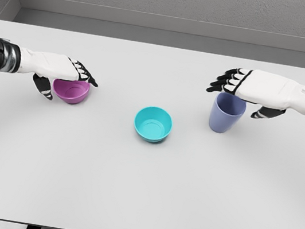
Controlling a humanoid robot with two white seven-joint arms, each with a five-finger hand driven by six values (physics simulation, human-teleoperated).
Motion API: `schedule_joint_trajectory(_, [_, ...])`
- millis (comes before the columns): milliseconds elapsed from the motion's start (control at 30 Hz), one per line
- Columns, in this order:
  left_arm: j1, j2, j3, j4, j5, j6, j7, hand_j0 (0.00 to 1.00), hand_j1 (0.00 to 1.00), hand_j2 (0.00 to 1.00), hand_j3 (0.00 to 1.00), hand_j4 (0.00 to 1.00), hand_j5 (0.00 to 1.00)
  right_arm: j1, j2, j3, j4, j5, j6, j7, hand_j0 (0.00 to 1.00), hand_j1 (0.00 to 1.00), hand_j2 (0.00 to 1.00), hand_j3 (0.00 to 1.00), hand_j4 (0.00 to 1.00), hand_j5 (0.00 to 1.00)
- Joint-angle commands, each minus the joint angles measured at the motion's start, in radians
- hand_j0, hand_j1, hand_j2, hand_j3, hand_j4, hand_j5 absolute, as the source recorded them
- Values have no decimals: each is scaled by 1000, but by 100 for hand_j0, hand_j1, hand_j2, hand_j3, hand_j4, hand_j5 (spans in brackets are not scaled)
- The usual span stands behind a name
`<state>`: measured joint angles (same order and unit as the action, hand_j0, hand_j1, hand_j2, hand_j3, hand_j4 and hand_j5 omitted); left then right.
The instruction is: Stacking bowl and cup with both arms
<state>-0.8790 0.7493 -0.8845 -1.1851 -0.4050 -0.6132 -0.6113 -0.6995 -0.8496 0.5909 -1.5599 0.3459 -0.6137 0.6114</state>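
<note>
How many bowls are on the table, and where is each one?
2. A purple bowl is at the left, under the left hand. A teal bowl stands in the middle, with nothing touching it. The blue cup at the right is not a bowl. None appears hidden.

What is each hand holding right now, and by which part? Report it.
Left hand lies over the purple bowl's rim; right hand lies over the blue cup's rim. Firm grip cannot be told. Teal bowl is untouched.
</note>
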Motion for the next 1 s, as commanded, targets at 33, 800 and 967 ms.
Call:
schedule_joint_trajectory(33, [0,-1,1,5,5,2,0,100,100,100,100,100,100,2,-3,-2,3,-5,3,0,100,100,100,100,100,100])
schedule_joint_trajectory(800, [-6,-22,1,51,3,2,0,100,100,100,100,100,100,-9,41,26,87,39,3,0,100,100,100,100,100,100])
schedule_joint_trajectory(967, [-8,-28,1,59,-3,2,0,100,100,100,100,100,100,-14,43,26,89,41,3,0,100,100,100,100,100,100])
